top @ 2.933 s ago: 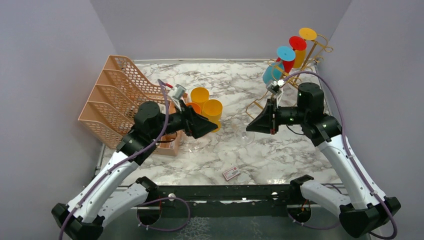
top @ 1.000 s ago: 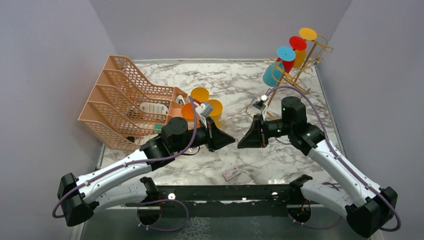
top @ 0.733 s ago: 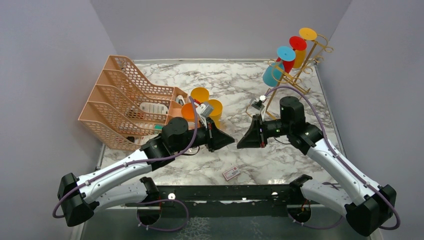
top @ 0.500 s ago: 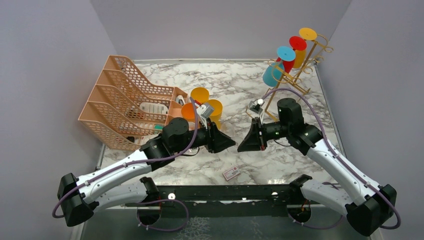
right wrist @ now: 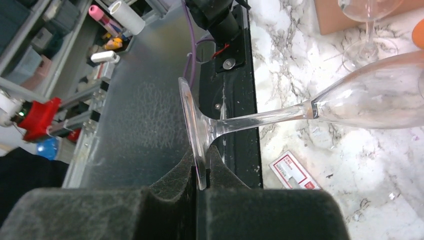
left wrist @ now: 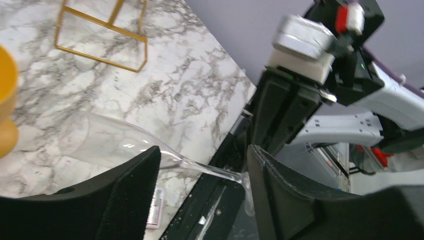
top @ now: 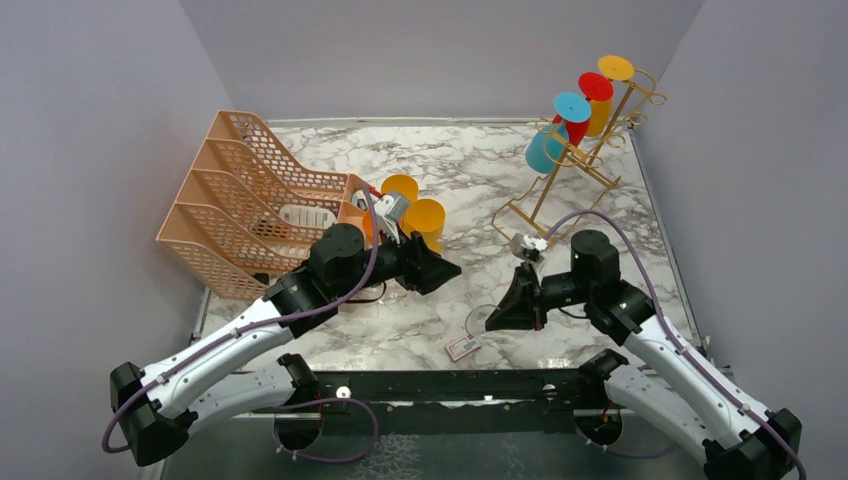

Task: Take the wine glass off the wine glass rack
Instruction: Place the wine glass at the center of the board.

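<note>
Card print unreadable — right claw pinches wine glass.

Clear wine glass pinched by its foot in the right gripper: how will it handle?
Likely fragile: the clear wine glass has a thin stem. Probably apt to pivot or slip: the right gripper pinches only the foot's edge, bowl hanging sideways.

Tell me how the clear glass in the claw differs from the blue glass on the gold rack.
The clear glass is see-through; the blue glass is solid-coloured. The clear glass lies sideways, its foot pinched in the right gripper; the blue glass hangs bowl-down from the rack, foot uppermost. The clear glass is off the rack; the blue glass is on it. Both are stemmed wine glasses.
</note>
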Robot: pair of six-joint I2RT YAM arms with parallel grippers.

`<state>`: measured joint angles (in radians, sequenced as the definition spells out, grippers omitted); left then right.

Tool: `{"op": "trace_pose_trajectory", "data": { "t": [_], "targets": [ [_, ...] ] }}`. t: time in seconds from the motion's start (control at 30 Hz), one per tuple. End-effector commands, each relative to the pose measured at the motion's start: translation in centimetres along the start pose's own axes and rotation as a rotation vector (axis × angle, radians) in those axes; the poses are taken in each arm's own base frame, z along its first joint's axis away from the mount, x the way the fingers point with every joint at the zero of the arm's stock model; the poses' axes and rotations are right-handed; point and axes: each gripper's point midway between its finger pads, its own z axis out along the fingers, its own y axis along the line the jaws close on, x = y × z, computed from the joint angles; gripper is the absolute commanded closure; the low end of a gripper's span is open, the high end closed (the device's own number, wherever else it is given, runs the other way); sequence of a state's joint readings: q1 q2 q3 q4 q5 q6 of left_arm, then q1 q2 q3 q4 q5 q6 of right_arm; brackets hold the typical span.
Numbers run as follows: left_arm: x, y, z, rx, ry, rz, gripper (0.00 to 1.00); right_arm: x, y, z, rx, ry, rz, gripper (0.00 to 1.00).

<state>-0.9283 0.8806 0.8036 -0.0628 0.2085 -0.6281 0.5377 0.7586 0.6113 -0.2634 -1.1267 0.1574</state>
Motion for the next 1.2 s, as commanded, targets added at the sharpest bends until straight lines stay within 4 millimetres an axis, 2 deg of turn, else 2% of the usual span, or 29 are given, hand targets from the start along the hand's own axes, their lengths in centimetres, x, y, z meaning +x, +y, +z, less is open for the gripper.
{"op": "trace_pose_trajectory", "data": {
  "t": [0.0, 0.13, 0.2, 0.4, 0.77, 1.0, 1.17],
  "targets": [
    [-1.7, 1.4, -0.2, -0.021, -0.009, -0.034, 0.27, -0.6, 1.2, 0.0, -0.094, -0.059, -0.281, 0.99],
    [-3.2, 2.1, -1.1, 0.043, -0.035, -0.069, 0.13, 1.0, 2.8, -0.4, -0.219, -0.054, -0.484, 0.99],
    [-3.6, 2.0, -1.6, 0.071, -0.041, -0.069, 0.07, 1.4, 2.9, -0.5, -0.232, -0.053, -0.522, 0.99],
    [-3.4, 2.6, -1.9, 0.080, -0.020, -0.088, 0.02, 2.3, 3.9, -0.7, -0.323, -0.057, -0.648, 0.99],
    [-2.8, 4.1, -2.6, 0.089, 0.046, -0.094, 0.08, 3.0, 3.7, -0.9, -0.314, -0.054, -0.735, 0.99],
    [-0.8, 2.2, -3.6, 0.255, 0.171, -0.050, 0.16, 3.0, 3.5, -0.8, -0.301, -0.050, -0.753, 0.99],
    [0.9, 1.7, -4.1, 0.344, 0.260, -0.030, 0.21, 2.8, 4.4, -1.0, -0.351, -0.069, -0.775, 0.99]
  ]
}}
